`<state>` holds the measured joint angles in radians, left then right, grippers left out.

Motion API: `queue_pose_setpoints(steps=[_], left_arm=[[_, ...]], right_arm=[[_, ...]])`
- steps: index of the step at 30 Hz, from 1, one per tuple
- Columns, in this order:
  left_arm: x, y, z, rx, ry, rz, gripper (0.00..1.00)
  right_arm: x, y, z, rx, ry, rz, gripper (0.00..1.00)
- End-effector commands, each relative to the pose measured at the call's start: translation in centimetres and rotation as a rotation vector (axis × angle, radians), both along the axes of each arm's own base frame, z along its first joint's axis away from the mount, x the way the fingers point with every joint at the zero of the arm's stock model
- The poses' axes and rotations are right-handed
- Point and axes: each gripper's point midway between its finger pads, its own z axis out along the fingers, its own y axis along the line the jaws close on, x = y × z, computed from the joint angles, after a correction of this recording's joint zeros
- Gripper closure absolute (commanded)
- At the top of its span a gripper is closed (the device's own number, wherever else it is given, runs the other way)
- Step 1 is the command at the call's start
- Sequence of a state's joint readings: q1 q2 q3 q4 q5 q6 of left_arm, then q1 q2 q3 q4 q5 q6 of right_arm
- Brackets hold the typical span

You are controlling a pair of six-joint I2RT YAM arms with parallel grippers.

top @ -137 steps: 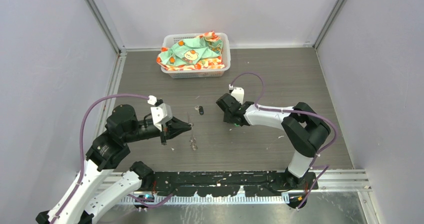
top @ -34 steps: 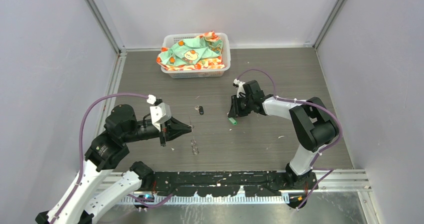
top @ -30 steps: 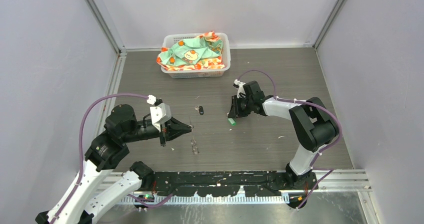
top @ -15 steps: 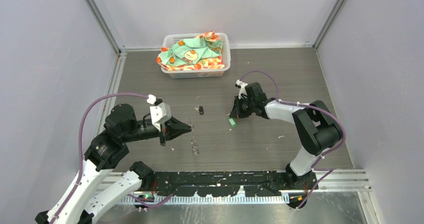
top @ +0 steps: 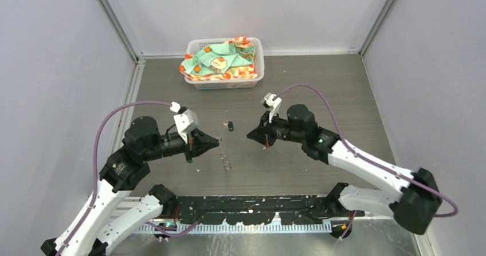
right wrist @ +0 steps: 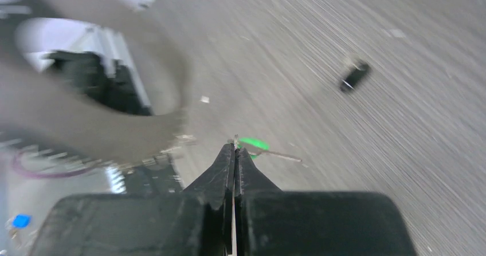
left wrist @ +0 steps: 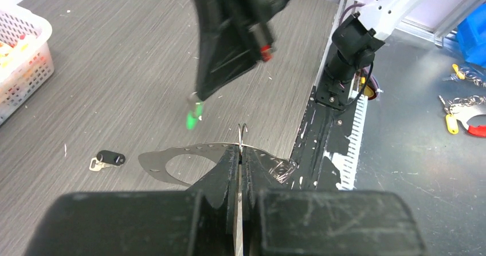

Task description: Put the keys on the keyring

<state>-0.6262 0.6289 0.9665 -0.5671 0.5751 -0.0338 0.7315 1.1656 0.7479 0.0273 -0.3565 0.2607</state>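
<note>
My left gripper point(top: 218, 142) point(left wrist: 239, 150) is shut on the thin silver-grey keyring point(left wrist: 172, 152), which spreads flat to both sides of the jaws and glints below them in the top view point(top: 224, 161). My right gripper point(top: 248, 137) point(right wrist: 235, 146) is shut on the green key point(right wrist: 253, 144) and holds it above the table, a short way right of the left fingertips. From the left wrist, the green key point(left wrist: 193, 116) hangs under the right gripper point(left wrist: 198, 97). The black key point(top: 230, 126) point(left wrist: 109, 158) point(right wrist: 355, 75) lies on the table beyond both grippers. The keyring point(right wrist: 166, 95) looms blurred close to the right wrist camera.
A white basket point(top: 255, 77) point(left wrist: 31, 67) holding a patterned cloth stands at the back of the table. Grey walls close in the left, right and back. A black rail point(top: 258, 201) carrying the arm bases runs along the near edge.
The right gripper has closed on the green key, lifted it off the table and swung it left toward the left gripper. The left gripper kept its grip on the keyring and barely moved.
</note>
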Motion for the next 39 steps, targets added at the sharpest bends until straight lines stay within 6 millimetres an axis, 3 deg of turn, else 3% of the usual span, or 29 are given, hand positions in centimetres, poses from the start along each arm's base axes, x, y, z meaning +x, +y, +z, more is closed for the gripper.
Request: queue_pose_setpoints(steps=[1, 7, 12, 17, 26, 39], left_arm=[[-0.1, 0.0, 2.3, -0.066, -0.025, 0.015, 1.0], [-0.8, -0.1, 3.0, -0.088, -0.059, -0.023, 1.0], [-0.2, -0.2, 2.7, -0.08, -0.029, 0.0, 1.0], [-0.1, -0.3, 2.5, -0.091, -0.005, 0.011, 1.0], [-0.6, 0.0, 2.2, -0.095, 0.039, 0.025, 1.0], [-0.7, 0.7, 1.0, -0.049, -0.08, 0.008, 1.0]], right_arm=[[-3.9, 0.9, 6.9, 0.083, -0.13, 0.107, 0.99], [-8.4, 1.5, 12.2, 0.126, -0.196, 0.219, 0.99], [-10.4, 2.6, 14.5, 0.143, -0.221, 0.3, 0.99], [-10.8, 4.1, 16.0, 0.143, -0.258, 0.323, 0.99], [-11.1, 6.1, 17.1, 0.089, -0.332, 0.333, 0.99], [-11.2, 8.4, 17.8, 0.139, -0.316, 0.355, 0.99]])
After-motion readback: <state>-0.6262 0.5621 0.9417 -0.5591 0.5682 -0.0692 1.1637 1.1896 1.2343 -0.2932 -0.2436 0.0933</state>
